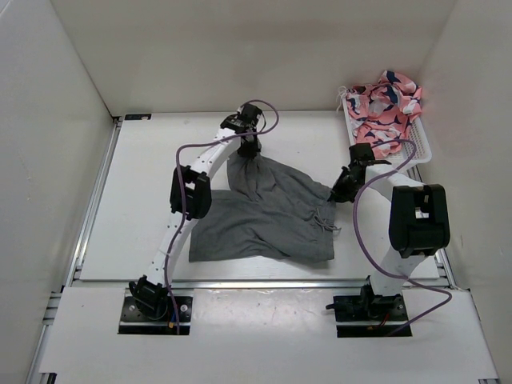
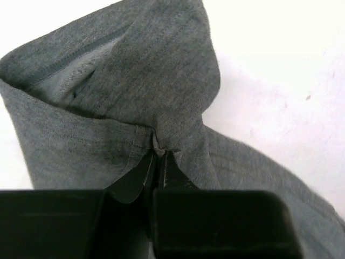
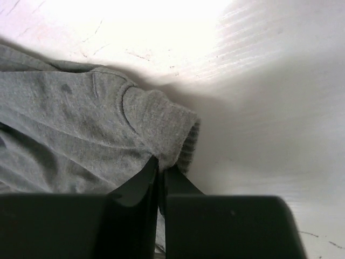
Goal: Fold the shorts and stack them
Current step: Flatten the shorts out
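The grey shorts [image 1: 264, 212] lie partly folded in the middle of the white table. My left gripper [image 1: 249, 152] is shut on the far edge of one leg and holds it raised; in the left wrist view the cloth [image 2: 135, 91] hangs in a fold from the pinched jaws [image 2: 160, 154]. My right gripper [image 1: 342, 190] is shut on the right corner of the shorts, at the ribbed waistband [image 3: 161, 121], close to the table; its jaws [image 3: 161, 164] pinch the hem. A drawstring [image 1: 326, 222] lies on the cloth.
A white basket [image 1: 422, 144] at the back right holds pink patterned cloth [image 1: 386, 108]. White walls stand at the left, back and right. A metal rail [image 1: 256, 283] runs along the table's near edge, with both arm bases in front of it.
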Tool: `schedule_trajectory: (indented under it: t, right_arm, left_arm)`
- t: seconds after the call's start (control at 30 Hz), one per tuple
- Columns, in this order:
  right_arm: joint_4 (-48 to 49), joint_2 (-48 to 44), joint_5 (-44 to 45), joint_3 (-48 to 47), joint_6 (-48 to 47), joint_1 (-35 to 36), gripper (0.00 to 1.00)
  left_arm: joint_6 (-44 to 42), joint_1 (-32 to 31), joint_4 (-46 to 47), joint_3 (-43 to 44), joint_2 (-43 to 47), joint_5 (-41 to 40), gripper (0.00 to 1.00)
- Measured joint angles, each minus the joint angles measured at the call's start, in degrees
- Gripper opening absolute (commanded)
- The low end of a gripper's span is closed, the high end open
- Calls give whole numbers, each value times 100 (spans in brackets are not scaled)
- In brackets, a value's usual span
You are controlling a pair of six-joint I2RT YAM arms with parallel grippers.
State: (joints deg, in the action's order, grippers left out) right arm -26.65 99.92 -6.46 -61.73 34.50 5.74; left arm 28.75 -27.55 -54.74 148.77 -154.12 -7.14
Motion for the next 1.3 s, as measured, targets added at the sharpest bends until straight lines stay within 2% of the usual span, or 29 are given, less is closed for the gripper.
schedule_trajectory:
  t: [0.17,0.2,0.23,0.27,0.33,0.5,0.57,0.6,0.63,0.67,0.7,0.77,1.17,1.3]
  right_arm:
    - [72,0,13,-2,52,0,0]
    - [96,0,13,-2,57,2,0]
    - [114,0,13,-2,59,0,0]
    - [118,0,13,-2,68,0,0]
    - [118,0,17,-2,72,0,0]
    - [129,0,24,-2,90,15,0]
    - [133,0,26,-2,92,22,0]
    - [133,0,28,-2,92,24,0]
    - [133,0,28,-2,94,24,0]
    - [133,0,28,-2,94,26,0]
    - [133,0,28,-2,92,33,0]
    - [133,0,31,-2,94,44,0]
    - [133,-11,33,-2,92,44,0]
    - [127,-46,57,-2,81,50,0]
  left_arm:
    - [-48,107,-59,-774,754,7,10]
    - [-68,149,-66,-907,946,15,11]
    - [-94,199,-87,-1019,1147,26,19]
    - [-138,240,-101,-1075,1294,35,19]
    - [-175,337,-98,-1115,1545,94,10]
    - [-214,476,-96,-1128,1766,216,10]
    - [-221,479,-120,-1182,1749,269,21]
    - [-240,481,-131,-1213,1742,304,32]
    - [-240,485,-157,-1231,1727,350,46]
    - [-256,490,-175,-1231,1705,380,46]
    - [-219,496,-181,-1231,1674,446,40]
    - [-170,501,-184,-1235,1620,538,10]
    - [-50,553,-179,-1388,1528,555,10]
    - [-4,673,-151,-2221,1836,245,10]
